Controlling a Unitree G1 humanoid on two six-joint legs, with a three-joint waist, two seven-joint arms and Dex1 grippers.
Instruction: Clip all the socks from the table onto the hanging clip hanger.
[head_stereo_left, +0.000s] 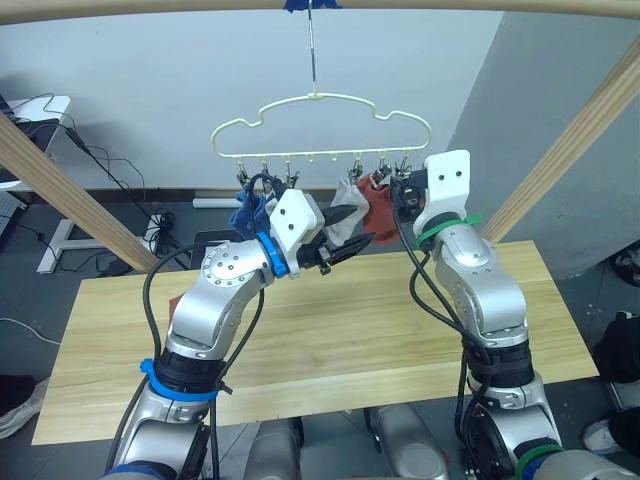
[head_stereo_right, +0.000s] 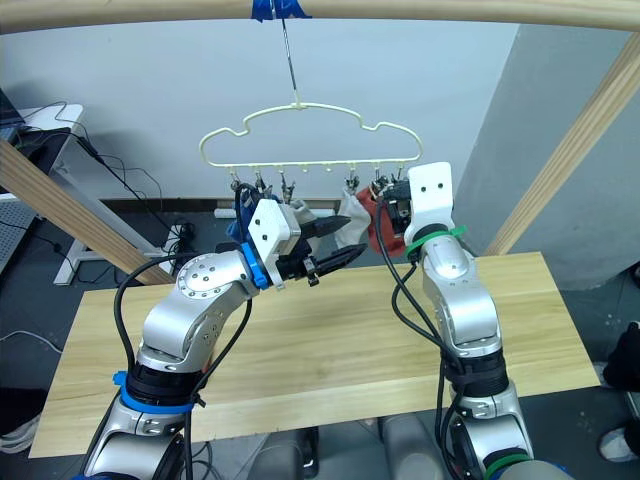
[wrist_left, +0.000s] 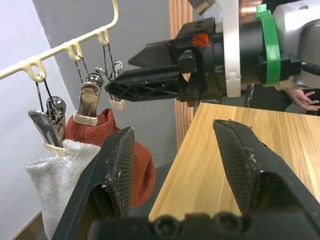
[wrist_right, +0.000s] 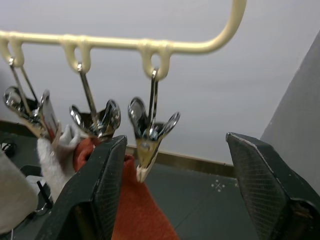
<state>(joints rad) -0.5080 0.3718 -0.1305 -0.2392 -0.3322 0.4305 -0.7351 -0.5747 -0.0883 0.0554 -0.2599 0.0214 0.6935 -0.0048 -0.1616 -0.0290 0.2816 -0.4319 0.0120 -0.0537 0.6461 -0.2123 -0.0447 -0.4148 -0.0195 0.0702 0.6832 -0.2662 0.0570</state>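
The cream clip hanger (head_stereo_left: 320, 125) hangs by its hook from the top pole. A blue sock (head_stereo_left: 245, 212) is clipped at its left end. A light grey sock (head_stereo_left: 346, 195) and a rust-red sock (head_stereo_left: 380, 208) hang side by side toward its right end. My left gripper (head_stereo_left: 360, 224) is open and holds nothing, just below and in front of the grey sock. My right gripper (wrist_right: 175, 145) is open at the right end of the bar, beside the end clip (wrist_right: 148, 135), which holds nothing. The table (head_stereo_left: 320, 330) lies below both arms.
A round wooden pole frame surrounds the table, with slanted poles at the left (head_stereo_left: 60, 190) and right (head_stereo_left: 580, 140). Cables and a desk leg (head_stereo_left: 60, 240) are on the floor behind at the left. A person's hand (wrist_left: 306, 98) is beyond the table's right side.
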